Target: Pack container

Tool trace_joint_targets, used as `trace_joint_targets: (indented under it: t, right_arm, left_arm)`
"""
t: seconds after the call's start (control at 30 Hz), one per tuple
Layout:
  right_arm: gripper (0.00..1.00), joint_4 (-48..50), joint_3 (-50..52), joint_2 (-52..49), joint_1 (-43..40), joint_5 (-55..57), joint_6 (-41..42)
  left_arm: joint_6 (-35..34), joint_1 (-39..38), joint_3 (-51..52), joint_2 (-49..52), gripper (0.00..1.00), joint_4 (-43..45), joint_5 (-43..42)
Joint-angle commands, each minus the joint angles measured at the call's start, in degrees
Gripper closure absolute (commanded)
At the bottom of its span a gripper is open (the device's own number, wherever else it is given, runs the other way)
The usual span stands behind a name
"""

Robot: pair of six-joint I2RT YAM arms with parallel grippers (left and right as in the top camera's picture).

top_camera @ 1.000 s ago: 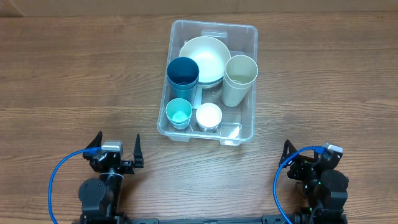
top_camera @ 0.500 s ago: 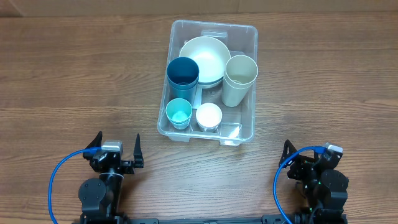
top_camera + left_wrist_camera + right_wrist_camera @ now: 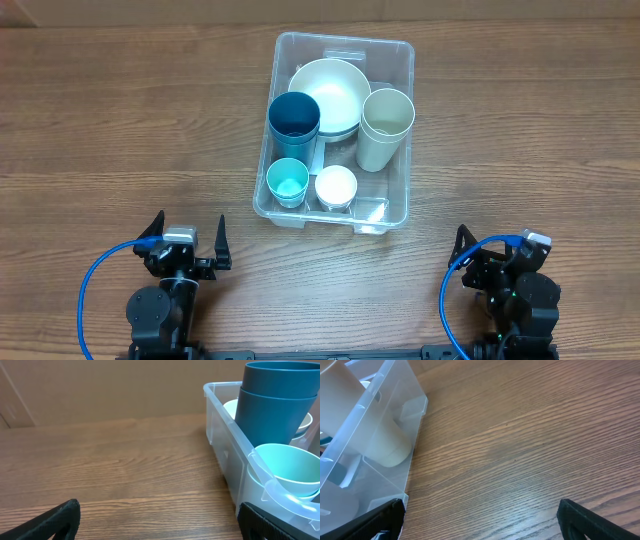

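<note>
while both arms sit at the near edge of the table (image 3: pixel 120 120), the left gripper (image 3: pixel 190 228) and right gripper (image 3: pixel 498 248) grasp nothing, jaws spread wide. the container (image 3: pixel 345 39) stands mid-table, well apart from them, with cups (image 3: pixel 293 113) and a bowl (image 3: pixel 330 85) inside.

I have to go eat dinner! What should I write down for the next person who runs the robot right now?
Left hand: open, empty, raised at the near edge of the wooden table, apart from the bin.
Right hand: open, empty, at the same edge.
Clear plastic rectangular bin: upright mid-table, beyond both hands.
Inside: white round bowl at the back, dark blue stacked cups at its left, tall cream cup at its right, small teal cup and small white cup in front.
Done: these pieces are packed.
Left: probably nothing; no other piece shows outside the bin.
</note>
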State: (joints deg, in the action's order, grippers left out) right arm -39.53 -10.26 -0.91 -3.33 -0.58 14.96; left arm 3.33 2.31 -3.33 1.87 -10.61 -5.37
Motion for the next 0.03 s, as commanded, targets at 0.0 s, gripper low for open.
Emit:
trace_joint_targets:
  t: [0.0]
  right_arm:
    - [0.00, 0.4, 1.2, 0.7, -0.1, 0.5, 0.0]
  left_arm:
    - [-0.7, 0.3, 0.3, -0.9, 0.00, 0.3, -0.5]
